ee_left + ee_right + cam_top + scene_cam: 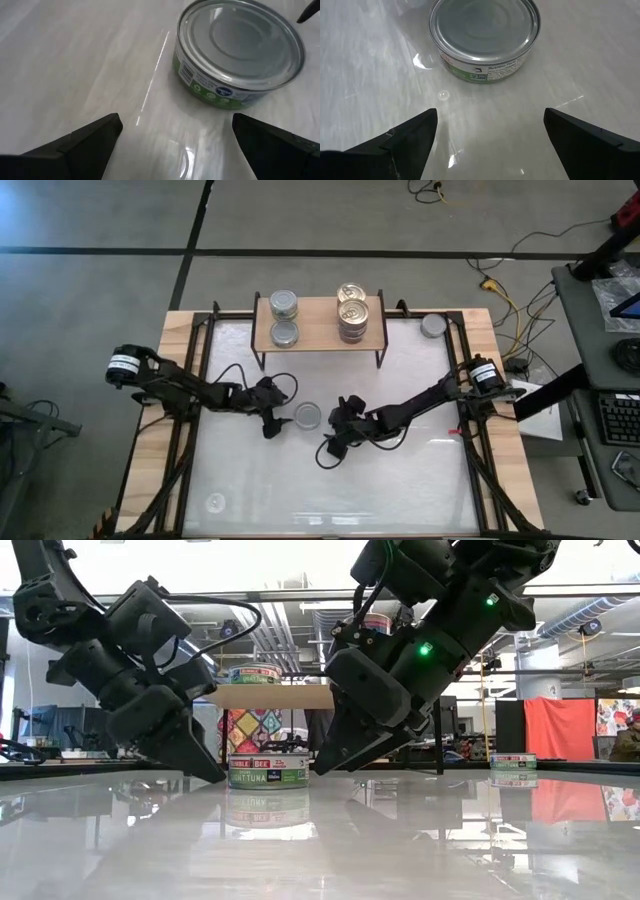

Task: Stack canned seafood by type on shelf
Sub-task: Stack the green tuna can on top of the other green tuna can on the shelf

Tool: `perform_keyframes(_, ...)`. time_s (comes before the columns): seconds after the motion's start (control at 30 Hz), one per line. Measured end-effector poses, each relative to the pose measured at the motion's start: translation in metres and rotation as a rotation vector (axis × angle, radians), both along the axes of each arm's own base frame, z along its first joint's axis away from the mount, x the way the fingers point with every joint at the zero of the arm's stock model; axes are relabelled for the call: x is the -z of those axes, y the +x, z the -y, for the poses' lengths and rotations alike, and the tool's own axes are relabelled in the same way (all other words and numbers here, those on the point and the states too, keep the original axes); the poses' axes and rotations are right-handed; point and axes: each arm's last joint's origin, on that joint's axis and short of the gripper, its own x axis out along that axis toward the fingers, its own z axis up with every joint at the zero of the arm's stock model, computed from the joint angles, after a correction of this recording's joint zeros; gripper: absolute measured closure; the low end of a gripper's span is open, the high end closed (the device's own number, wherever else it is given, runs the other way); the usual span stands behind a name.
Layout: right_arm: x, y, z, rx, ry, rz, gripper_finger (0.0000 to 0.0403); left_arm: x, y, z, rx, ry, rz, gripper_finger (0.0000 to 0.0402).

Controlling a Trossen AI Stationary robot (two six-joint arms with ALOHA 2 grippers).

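The left gripper [272, 418] is hovering low over the desk [330, 480], just left of a silver-lidded tuna can [308, 416]. Its fingers [75, 145] are standing wide apart and are holding nothing; in the left wrist view the can [240, 55] is lying ahead of them, not between them. The label with the word tuna is showing only in the low view [268, 772], while the high view is showing only the plain lid. The right gripper [335, 442] is waiting just right of the same can, near but apart. Its fingers [405, 140] are also spread wide and empty, and the can [482, 40] is sitting in front of them.

Further back, the shelf [320, 320] is carrying two silver-lidded cans [284, 305] on its left part and a stack of gold-lidded cans [352, 315] on its right part. One more silver-lidded can [433, 326] is resting on the desk just beside the shelf's right end; the low view is showing it [513, 762] far behind the right arm.
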Motion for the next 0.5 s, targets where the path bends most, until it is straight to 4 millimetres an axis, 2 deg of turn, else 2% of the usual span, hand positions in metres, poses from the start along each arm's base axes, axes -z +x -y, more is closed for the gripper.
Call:
perform_keyframes(0.23, 0.0, 0.0, 0.001, -0.014, -0.015, -0.005, 0.0044, -0.001, 0.002, 0.009, 0.147, 0.11, 0.014, 0.0022)
perform_keyframes(0.5, -0.002, 0.004, 0.013, -0.022, -0.051, 0.002, 0.0044, -0.004, 0.009, 0.012, 0.294, 0.167, 0.093, 0.0003)
